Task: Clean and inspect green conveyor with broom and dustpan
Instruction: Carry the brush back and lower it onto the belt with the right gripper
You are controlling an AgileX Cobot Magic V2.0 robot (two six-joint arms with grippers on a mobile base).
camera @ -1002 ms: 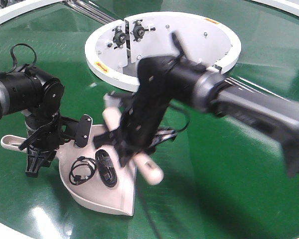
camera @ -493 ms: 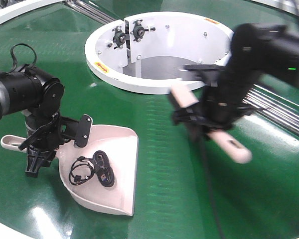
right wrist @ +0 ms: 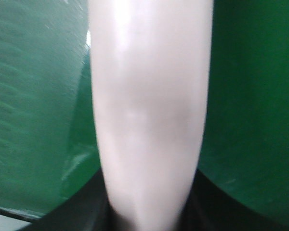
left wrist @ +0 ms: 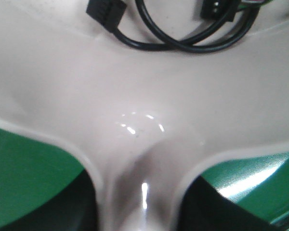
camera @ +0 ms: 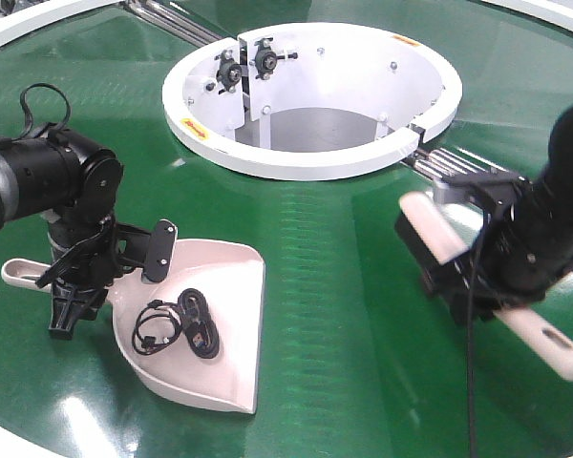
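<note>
The green conveyor fills the front view. On its left part lies the pale dustpan, with black cables in the pan. My left gripper is shut on the dustpan's handle; in the left wrist view the handle runs between the dark fingers of the left gripper. At the right, my right gripper is shut on the broom, held above the belt with black bristles pointing left and down. The right wrist view shows the broom's beige shaft in the right gripper.
A white ring-shaped housing with an open well and bolted fittings stands at the back centre. Metal rails run from it toward the right arm. The belt's white rim curves along the far left and near left edges.
My right arm has swung the broom from over the dustpan across to the right side of the belt. The left arm, the dustpan and the cables have stayed put.
</note>
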